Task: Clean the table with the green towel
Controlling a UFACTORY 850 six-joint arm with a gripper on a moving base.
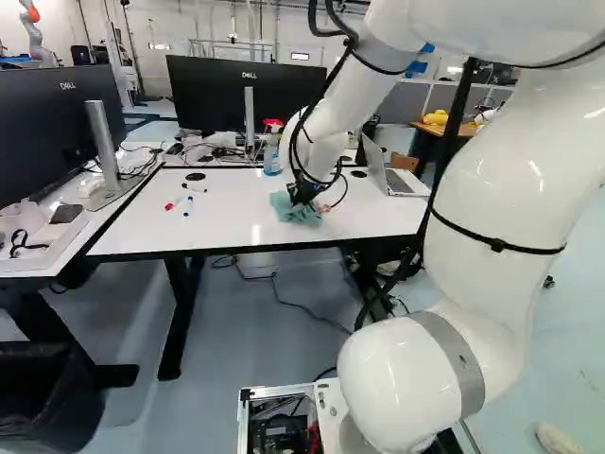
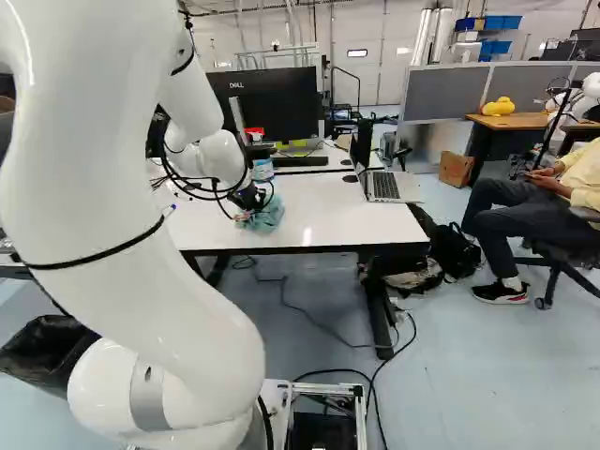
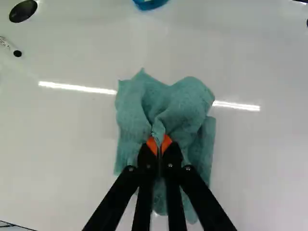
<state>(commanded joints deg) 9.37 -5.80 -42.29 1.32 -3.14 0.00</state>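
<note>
The white table lies beneath my pincer, which grips the green towel against it; I judge wiping remains.

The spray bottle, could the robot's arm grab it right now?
Probably not: its gripper is pinching the green towel. If it let go, though, the spray bottle looks near, with only towel and bare tabletop between.
</note>
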